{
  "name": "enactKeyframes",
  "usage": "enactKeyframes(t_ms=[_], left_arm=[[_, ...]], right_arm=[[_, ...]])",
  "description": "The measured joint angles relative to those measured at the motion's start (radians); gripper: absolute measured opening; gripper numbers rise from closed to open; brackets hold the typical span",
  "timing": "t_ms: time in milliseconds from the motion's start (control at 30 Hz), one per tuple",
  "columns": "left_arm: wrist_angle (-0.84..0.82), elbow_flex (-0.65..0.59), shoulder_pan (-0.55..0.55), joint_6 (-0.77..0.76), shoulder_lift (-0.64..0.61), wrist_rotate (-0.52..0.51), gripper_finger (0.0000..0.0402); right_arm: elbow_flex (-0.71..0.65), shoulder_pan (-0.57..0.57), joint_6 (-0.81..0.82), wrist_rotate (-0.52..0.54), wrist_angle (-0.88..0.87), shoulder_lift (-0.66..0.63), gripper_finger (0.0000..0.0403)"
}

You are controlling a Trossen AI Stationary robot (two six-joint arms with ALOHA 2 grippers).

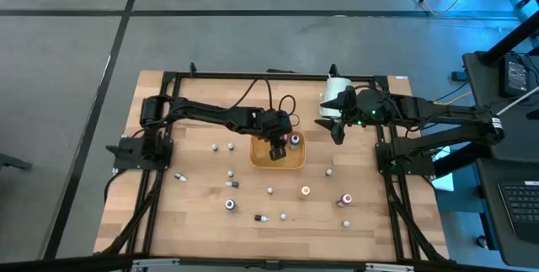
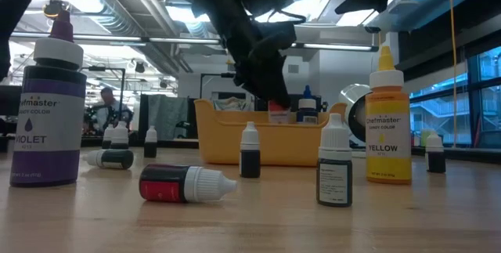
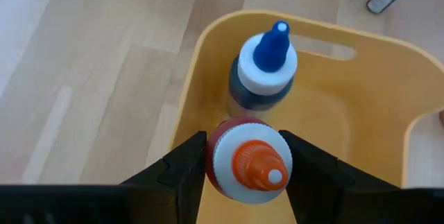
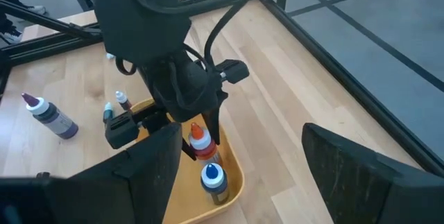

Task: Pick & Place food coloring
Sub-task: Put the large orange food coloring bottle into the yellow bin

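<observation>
the left gripper (image 3: 246, 172) is clamped on a red bottle with an orange nozzle (image 3: 248, 168), one dark finger (image 3: 177, 172) pressed against each side of its white collar. in the high view the left gripper (image 1: 277, 148) hangs over the orange tray (image 1: 263, 161) at the middle of the table, and the right wrist view shows the red bottle (image 4: 200, 143) held upright inside the tray's wall (image 4: 236, 182). just beside it — already standing in the tray — is a dark bottle with a blue cap (image 3: 265, 71), also seen from the right wrist (image 4: 212, 177) and in the low view behind the tray's front wall (image 2: 307, 108).

the rest of the food coloring is scattered over the wooden table (image 1: 194, 221) around the tray. the low view shows a large violet bottle (image 2: 48, 120) upright, a red-labelled bottle with a white cap (image 2: 184, 184) lying on its side, a small dark bottle (image 2: 250, 153) upright in front of the tray (image 2: 227, 139), a white-capped vial (image 2: 335, 163) upright, and a yellow bottle (image 2: 387, 124) upright. from above, a yellow bottle (image 1: 306, 192) and a pink-capped one (image 1: 345, 199) stand to the tray's near right.

the right gripper (image 1: 337, 129) waits above the table's far right, near a white cylinder (image 1: 336, 89), its fingers (image 4: 350, 175) spread wide and holding nothing.
</observation>
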Motion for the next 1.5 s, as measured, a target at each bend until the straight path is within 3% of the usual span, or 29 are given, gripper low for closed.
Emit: enactKeyframes(t_ms=[1367, 1500], left_arm=[[0.018, 0.0, 0.002, 0.01, 0.005, -0.003, 0.0188], [0.017, 0.0, 0.012, 0.012, -0.022, -0.003, 0.0188]], right_arm=[[0.0, 0.0, -0.006, 0.0, -0.029, 0.0, 0.0298], [0.0, 0.0, -0.056, -0.055, -0.008, 0.0, 0.0298]])
